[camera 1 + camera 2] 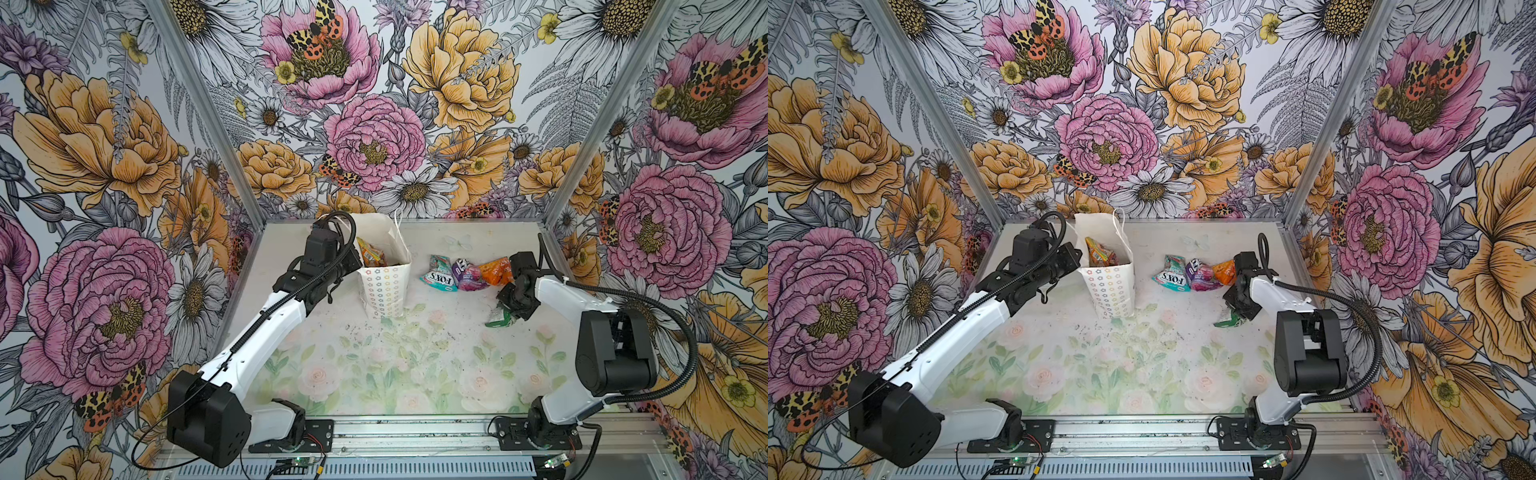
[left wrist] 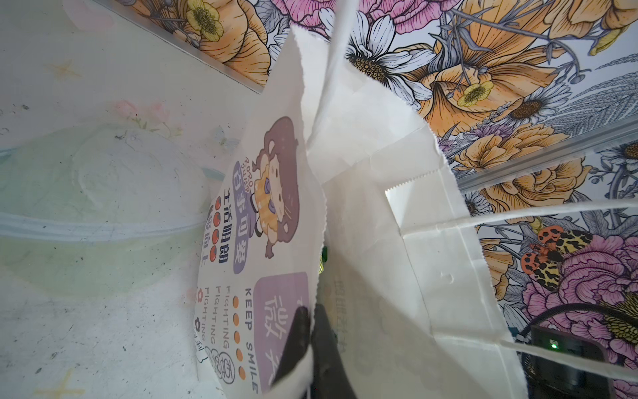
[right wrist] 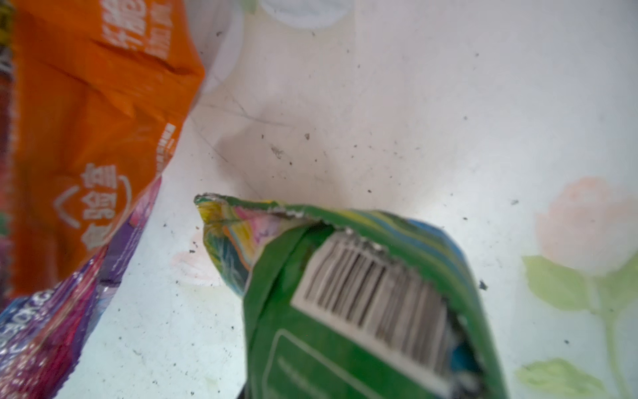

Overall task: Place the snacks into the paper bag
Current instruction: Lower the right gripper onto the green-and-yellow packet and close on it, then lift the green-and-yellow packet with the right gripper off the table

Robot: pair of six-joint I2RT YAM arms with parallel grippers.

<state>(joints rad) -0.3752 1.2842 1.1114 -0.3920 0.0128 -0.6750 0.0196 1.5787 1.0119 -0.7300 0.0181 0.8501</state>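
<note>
The right gripper (image 1: pixel 514 305), on the nearer arm, sits over the green packet (image 1: pixel 500 318), which lies well to the right of the paper bag (image 1: pixel 384 286) with its long axis running out from the jaws toward the bag. The jaws are hidden, so I cannot tell whether they have closed on it. The left gripper (image 2: pixel 311 312) is pinched tight on the bag's printed left wall, and whatever lies beneath the topmost packet (image 1: pixel 370 253) inside is out of sight.

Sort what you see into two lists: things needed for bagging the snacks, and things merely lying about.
Needed: paper bag, packet inside it, teal packet, purple packet, orange packet, green packet at the right gripper, left gripper pinching the bag.

Lying about: dark specks on the table, flowered walls.
</note>
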